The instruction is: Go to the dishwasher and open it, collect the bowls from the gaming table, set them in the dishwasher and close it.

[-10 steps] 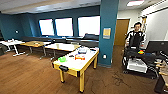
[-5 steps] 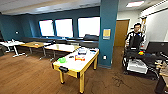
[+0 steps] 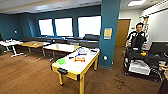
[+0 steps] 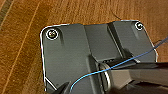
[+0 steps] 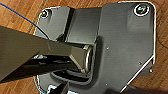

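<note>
One green bowl [image 3: 60, 61] sits on the gaming table [image 3: 82, 65] ahead — either gripper's state: cannot tell

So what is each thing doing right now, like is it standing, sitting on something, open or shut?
gaming table: standing on the wooden floor, things on top.
green bowl: upright on the gaming table, near its close end.
red thing: lying on the gaming table's top, mid-table.
wooden door: shut.
ceiling light: on.
person: standing behind a cart.

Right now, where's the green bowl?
In the head view the green bowl sits on the gaming table, near its left edge toward the near end, left of a red and orange item, with the teal pillar beyond the table's far end.
</note>
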Tool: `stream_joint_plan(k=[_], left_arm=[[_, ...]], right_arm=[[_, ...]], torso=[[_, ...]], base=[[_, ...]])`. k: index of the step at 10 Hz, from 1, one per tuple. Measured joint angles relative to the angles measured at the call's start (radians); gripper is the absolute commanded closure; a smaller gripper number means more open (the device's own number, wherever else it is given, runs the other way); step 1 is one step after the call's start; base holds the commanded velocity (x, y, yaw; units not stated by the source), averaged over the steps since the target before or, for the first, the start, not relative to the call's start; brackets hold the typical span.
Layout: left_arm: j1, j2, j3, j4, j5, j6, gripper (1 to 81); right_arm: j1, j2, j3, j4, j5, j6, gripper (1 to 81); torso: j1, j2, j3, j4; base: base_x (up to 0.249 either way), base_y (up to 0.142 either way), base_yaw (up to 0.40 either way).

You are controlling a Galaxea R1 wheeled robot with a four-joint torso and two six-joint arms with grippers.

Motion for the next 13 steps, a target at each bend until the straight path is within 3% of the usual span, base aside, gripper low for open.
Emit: stream_joint_plan(k=[5,13], left_arm=[[-0.007,0.001,0.0,0.0,-0.001,0.0,1.0],[-0.006,0.0,-0.002,0.0,-0.002,0.0,1.0]], right_arm=[[0.005,0.002,0.0,0.0,0.001,0.0,1.0],[-0.001,0.005,-0.001,-0.001,0.001,0.0,1.0]], torso=[[0.001,0.0,0.0,0.0],[0.0,0.0,0.0,0.0]], base=[[0.147,0.047,0.0],[0.118,0.148,0.0]])
